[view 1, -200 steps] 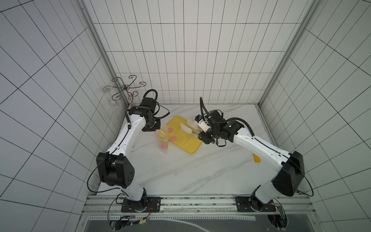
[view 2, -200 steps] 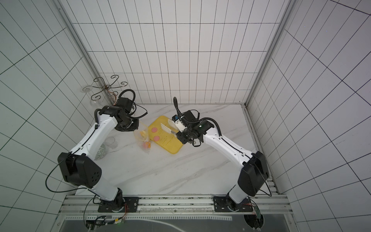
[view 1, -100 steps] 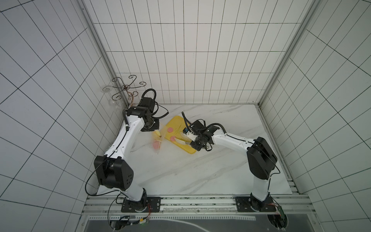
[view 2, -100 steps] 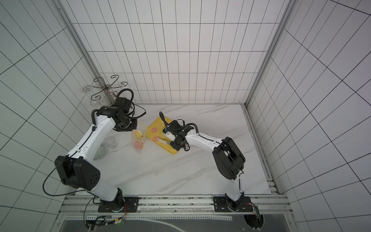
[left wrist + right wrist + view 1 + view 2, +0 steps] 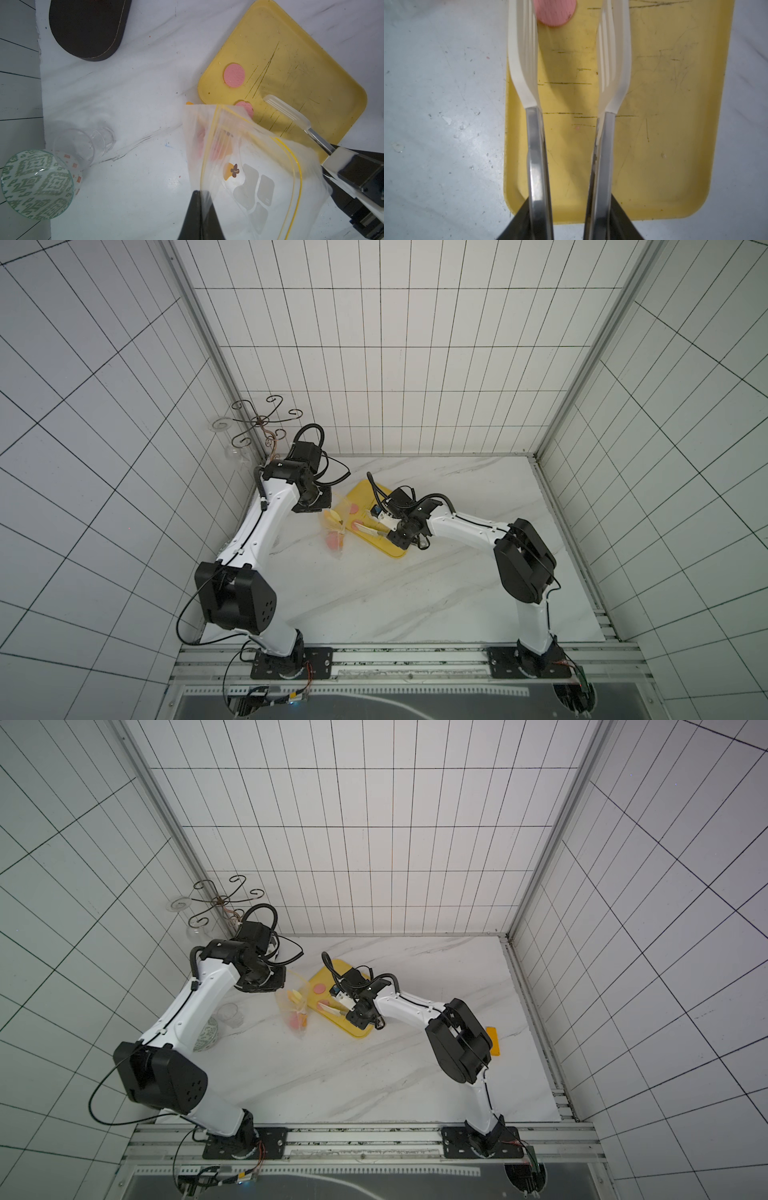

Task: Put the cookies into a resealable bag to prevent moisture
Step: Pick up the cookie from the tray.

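My left gripper [image 5: 200,192] is shut on the edge of the clear resealable bag [image 5: 249,166], holding it up beside the yellow tray [image 5: 301,62]. The bag's mouth gapes toward the tray, and pink cookies [image 5: 218,147] show through it. In both top views the bag [image 5: 334,531] [image 5: 297,1011] hangs from the left gripper [image 5: 322,506]. One pink cookie [image 5: 234,74] lies on the tray, and the bag half hides another [image 5: 246,107]. My right gripper [image 5: 569,207] grips metal tongs [image 5: 535,145] whose white tips [image 5: 523,41] stand apart over the tray, one beside a pink cookie [image 5: 554,12].
A clear tumbler [image 5: 83,145] stands upright next to a green-patterned glass bowl [image 5: 37,185] by the left wall. A dark oval base [image 5: 87,29] carries the wire stand [image 5: 259,423] in the back left corner. An orange object [image 5: 492,1040] lies behind the right arm.
The right arm swung left and lowered, bringing the tongs over the tray toward the bag's mouth. The left gripper and bag shifted slightly. Little moved in the last half second.
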`<action>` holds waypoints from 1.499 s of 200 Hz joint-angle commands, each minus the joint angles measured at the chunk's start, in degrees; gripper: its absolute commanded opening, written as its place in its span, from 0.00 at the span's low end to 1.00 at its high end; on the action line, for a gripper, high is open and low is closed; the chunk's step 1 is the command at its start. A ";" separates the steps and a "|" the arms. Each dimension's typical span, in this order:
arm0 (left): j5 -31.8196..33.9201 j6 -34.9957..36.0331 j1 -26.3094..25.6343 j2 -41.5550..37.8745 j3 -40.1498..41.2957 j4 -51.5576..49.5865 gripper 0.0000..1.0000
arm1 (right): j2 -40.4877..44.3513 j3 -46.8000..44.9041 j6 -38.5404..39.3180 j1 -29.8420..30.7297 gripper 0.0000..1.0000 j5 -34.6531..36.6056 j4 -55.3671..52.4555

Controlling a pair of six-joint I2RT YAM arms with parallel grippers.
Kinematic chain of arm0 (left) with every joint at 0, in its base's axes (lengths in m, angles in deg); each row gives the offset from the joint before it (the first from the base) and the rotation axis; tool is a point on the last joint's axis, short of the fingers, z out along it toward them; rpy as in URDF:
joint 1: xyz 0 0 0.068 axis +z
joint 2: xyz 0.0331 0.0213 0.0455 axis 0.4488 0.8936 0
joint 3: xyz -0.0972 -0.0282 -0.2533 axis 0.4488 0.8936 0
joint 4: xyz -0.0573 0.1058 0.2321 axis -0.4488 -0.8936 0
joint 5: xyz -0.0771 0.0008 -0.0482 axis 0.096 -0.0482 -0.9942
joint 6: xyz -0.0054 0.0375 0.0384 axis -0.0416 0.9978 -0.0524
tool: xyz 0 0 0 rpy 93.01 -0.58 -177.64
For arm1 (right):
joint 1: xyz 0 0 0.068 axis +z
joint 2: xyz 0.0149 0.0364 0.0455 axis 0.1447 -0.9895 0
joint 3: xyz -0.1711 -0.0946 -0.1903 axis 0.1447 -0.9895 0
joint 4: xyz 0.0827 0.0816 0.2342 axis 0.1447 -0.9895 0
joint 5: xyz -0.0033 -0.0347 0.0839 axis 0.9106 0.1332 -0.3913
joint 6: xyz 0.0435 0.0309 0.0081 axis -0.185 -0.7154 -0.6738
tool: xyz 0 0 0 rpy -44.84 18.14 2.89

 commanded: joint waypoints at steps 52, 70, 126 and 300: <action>-1.22 0.84 0.22 0.18 0.14 1.00 0.00 | -5.23 12.37 -0.47 0.85 0.48 0.41 -3.01; -1.39 0.87 0.23 0.14 0.14 1.00 0.00 | -7.09 14.90 -1.12 0.90 0.47 0.73 -4.37; -1.92 1.03 0.23 0.21 0.23 1.17 0.00 | -8.23 16.56 -1.84 0.90 0.44 0.85 -5.58; -4.03 1.21 -0.54 1.28 0.15 1.57 0.00 | 3.22 9.74 -5.06 -0.99 0.38 2.65 -5.49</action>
